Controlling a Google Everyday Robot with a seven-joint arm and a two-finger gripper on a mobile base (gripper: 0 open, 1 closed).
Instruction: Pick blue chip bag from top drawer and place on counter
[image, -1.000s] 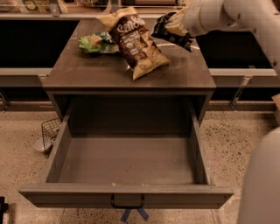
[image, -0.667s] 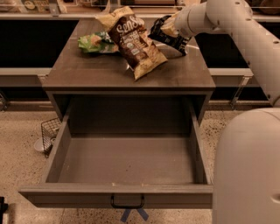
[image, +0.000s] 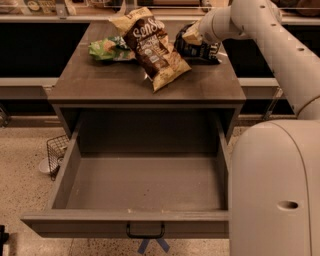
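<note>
Desk (image: 90, 85) stands above the open drawer (image: 145, 185), which holds no bag. The blue bag (image: 202, 51) appears to rest on the desk, just right of the brown bag (image: 152, 47). The tool (image: 192, 36) is at the blue bag's top, right of the brown bag; I cannot tell its grip. Judged: placement nearly complete, withdrawal outstanding.

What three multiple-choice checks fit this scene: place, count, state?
1. The blue chip bag is: A on the floor; B on the counter, back right, at the hand; C at the counter's front left.
2. Bags on the counter: A one; B two; C three.
3. The top drawer is: A shut; B open, bare; C open, bag inside.
Answers: B, it lies at the hand; C, blue chip bag, green bag, brown bag; B, pulled out, bottom bare.
</note>
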